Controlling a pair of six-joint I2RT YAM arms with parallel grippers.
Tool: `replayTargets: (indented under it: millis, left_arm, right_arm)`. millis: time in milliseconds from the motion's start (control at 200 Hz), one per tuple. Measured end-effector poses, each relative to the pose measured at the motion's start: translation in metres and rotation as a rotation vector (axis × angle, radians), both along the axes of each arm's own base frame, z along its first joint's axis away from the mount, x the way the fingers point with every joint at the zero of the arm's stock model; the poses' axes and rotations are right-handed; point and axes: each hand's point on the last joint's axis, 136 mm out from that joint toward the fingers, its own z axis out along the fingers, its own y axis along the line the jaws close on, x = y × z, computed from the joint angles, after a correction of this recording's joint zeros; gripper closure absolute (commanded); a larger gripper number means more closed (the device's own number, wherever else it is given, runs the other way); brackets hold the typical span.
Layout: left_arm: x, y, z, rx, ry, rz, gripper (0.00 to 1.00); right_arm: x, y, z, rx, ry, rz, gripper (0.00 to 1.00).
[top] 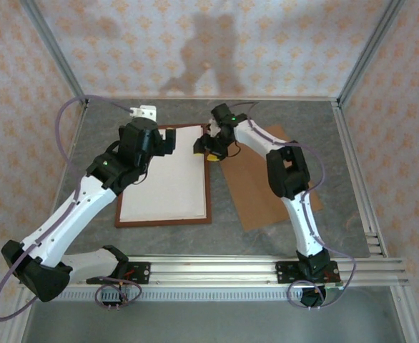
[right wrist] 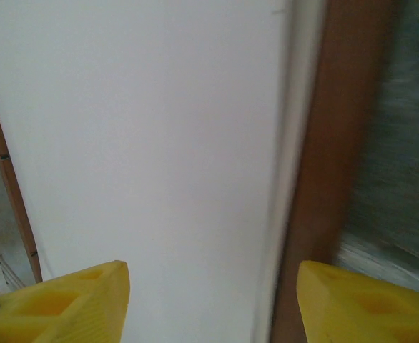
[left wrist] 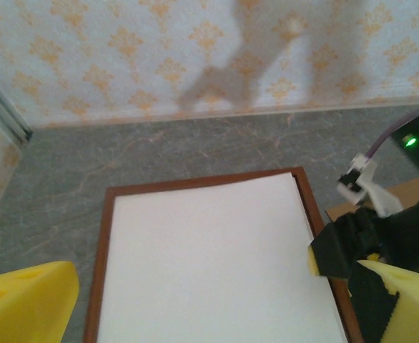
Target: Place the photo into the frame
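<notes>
Photo (top: 168, 171) sat in frame (top: 163, 222) — task looked done.
Left gripper (top: 165, 143), right gripper (top: 205, 153) at 1 o'clock — both stood parted, empty.

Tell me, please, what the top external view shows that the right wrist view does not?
Top external: the whole frame, the brown board to its right, and the right claw above the frame's far right corner. Right wrist: a close look at the photo edge running alongside the moulding, between the claw's yellow pads, set wide apart. Shared: the photo, white side up, within the frame.
</notes>
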Motion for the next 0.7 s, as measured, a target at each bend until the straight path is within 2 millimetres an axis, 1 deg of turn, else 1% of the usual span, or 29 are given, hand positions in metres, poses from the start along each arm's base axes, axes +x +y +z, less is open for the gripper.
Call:
replayTargets:
  millis: [115, 175, 195, 265, 310, 320, 340, 355, 380, 440, 521, 576, 591, 596, 611, 626, 636, 701]
  left_arm:
    - [0.002, -0.006, -0.016, -0.032, 0.035, -0.004, 0.01]
    - [0.004, -0.011, -0.024, -0.062, 0.048, -0.009, 0.01]
    - [0.005, -0.014, -0.030, -0.076, 0.060, -0.017, 0.01]
    - [0.007, -0.023, -0.045, -0.115, 0.086, -0.032, 0.01]
    - [0.009, -0.029, -0.062, -0.131, 0.124, -0.042, 0.01]
    - [0.009, -0.030, -0.064, -0.133, 0.128, -0.043, 0.01]
    - [0.011, -0.034, -0.073, -0.139, 0.150, -0.048, 0.02]
    - [0.011, -0.034, -0.073, -0.139, 0.150, -0.048, 0.02]
    - [0.014, -0.038, -0.083, -0.147, 0.175, -0.051, 0.02]
    - [0.021, -0.046, -0.101, -0.152, 0.216, -0.055, 0.02]
    - [0.031, -0.056, -0.127, -0.152, 0.270, -0.055, 0.02]
    - [0.039, -0.063, -0.150, -0.139, 0.319, -0.056, 0.02]
    - [0.040, -0.064, -0.153, -0.138, 0.324, -0.056, 0.02]
    - [0.042, -0.065, -0.158, -0.134, 0.334, -0.057, 0.02]
    - [0.042, -0.066, -0.160, -0.133, 0.339, -0.057, 0.02]
    - [0.045, -0.067, -0.168, -0.126, 0.361, -0.053, 0.02]
    - [0.046, -0.067, -0.169, -0.125, 0.363, -0.052, 0.03]
    - [0.063, -0.076, -0.189, -0.116, 0.406, -0.049, 0.03]
  right_arm:
    - [0.005, -0.027, 0.016, -0.001, -0.026, -0.046, 0.34]
    - [0.003, -0.044, 0.022, -0.017, -0.040, -0.070, 0.33]
    - [0.004, -0.054, 0.025, -0.028, -0.053, -0.084, 0.33]
    - [0.001, -0.078, 0.031, -0.065, -0.082, -0.116, 0.32]
    - [-0.002, -0.096, 0.036, -0.093, -0.100, -0.142, 0.32]
    - [-0.002, -0.096, 0.036, -0.093, -0.100, -0.142, 0.32]
    - [-0.002, -0.104, 0.038, -0.108, -0.113, -0.157, 0.32]
    - [-0.001, -0.110, 0.040, -0.117, -0.124, -0.166, 0.32]
    - [0.000, -0.116, 0.042, -0.127, -0.141, -0.177, 0.32]
    - [-0.001, -0.124, 0.044, -0.140, -0.166, -0.194, 0.32]
    - [-0.003, -0.126, 0.041, -0.144, -0.190, -0.199, 0.32]
    - [-0.007, -0.126, 0.034, -0.153, -0.193, -0.201, 0.32]
    - [-0.007, -0.126, 0.033, -0.153, -0.192, -0.203, 0.32]
    - [-0.009, -0.126, 0.031, -0.155, -0.190, -0.202, 0.32]
    - [-0.009, -0.126, 0.030, -0.156, -0.193, -0.203, 0.32]
    - [-0.010, -0.126, 0.028, -0.157, -0.192, -0.204, 0.32]
    - [-0.010, -0.126, 0.027, -0.158, -0.195, -0.205, 0.32]
    - [-0.016, -0.129, 0.018, -0.168, -0.187, -0.209, 0.32]
